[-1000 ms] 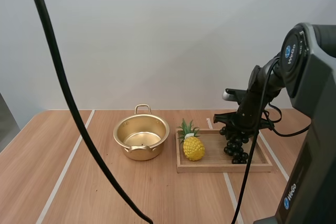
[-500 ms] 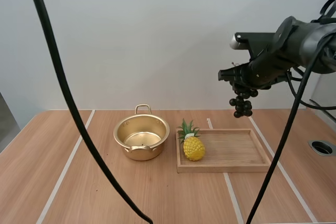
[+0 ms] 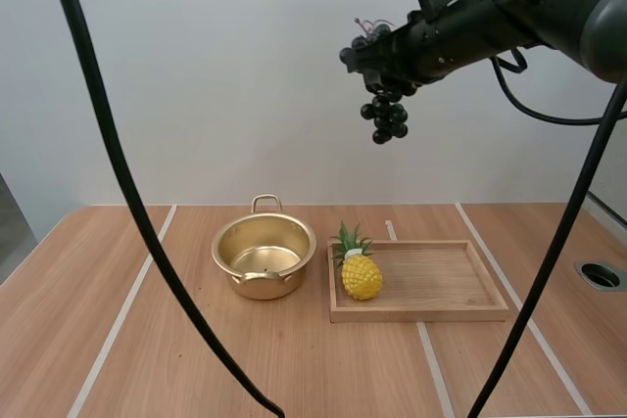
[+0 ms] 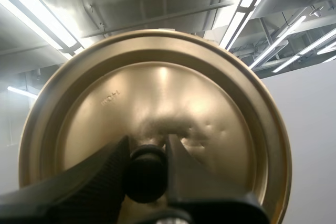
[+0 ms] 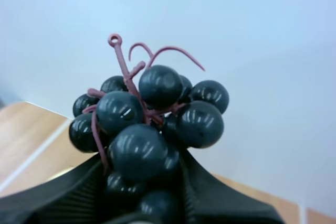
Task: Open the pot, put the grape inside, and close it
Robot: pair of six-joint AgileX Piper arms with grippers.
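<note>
High above the table, my right gripper is shut on a bunch of dark grapes that hangs below it, up and to the right of the pot. The wrist view shows the grapes pinched between the black fingers. The golden pot stands open on the table, with no lid on it. My left gripper is shut on the black knob of the golden lid, which it holds up in the air.
A wooden tray lies to the right of the pot, with a yellow pineapple at its left end. A round hole sits in the table at the far right.
My right gripper has lifted the grapes from the tray, then carried them up and to the left, toward the space above the pot.
</note>
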